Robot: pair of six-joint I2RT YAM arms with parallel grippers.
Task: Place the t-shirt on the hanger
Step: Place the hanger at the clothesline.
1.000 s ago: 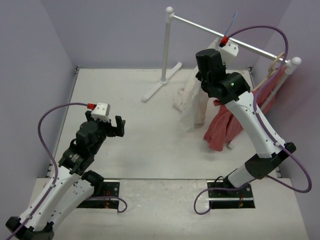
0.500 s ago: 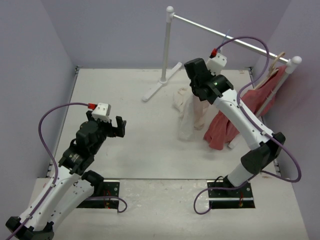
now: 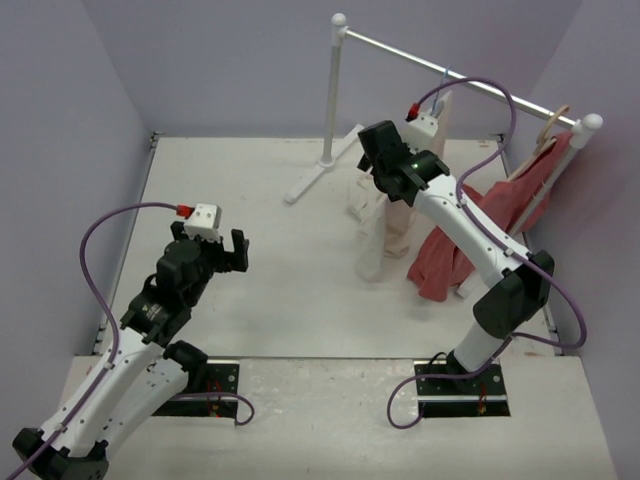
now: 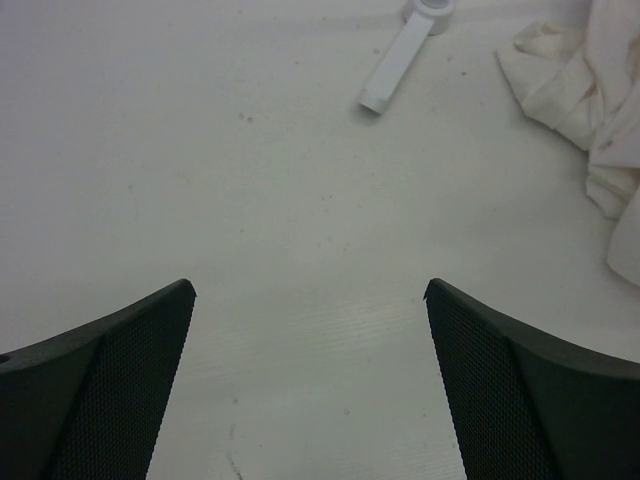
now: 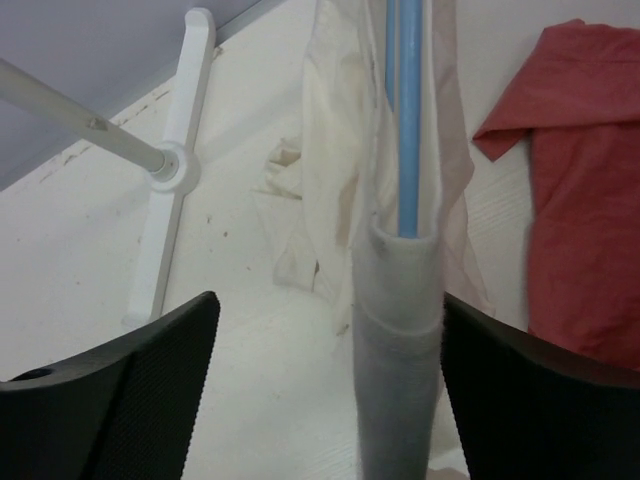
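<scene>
The white t-shirt (image 3: 385,225) hangs down to the table, draped over the thin light-blue hanger (image 3: 446,78), whose top reaches the rail. The right wrist view shows the hanger's blue wire (image 5: 405,120) running into the t-shirt's collar (image 5: 400,330). My right gripper (image 5: 330,300) is open, one finger on each side of the collar, close to it but not pressing. In the top view that gripper (image 3: 420,125) sits just under the rail. My left gripper (image 3: 210,245) hovers open over bare table at the left, nothing between its fingers (image 4: 120,370).
A white clothes rack has a post (image 3: 335,90), a floor foot (image 3: 320,170) and a slanted rail (image 3: 490,92). A red garment (image 3: 460,250) hangs on a tan wooden hanger (image 3: 548,125) at the rail's right end. Purple walls enclose the table.
My right arm swung left and down along the rail with the hanger, then its jaws opened and let go. The t-shirt now hangs from the rail. The left arm stayed still.
</scene>
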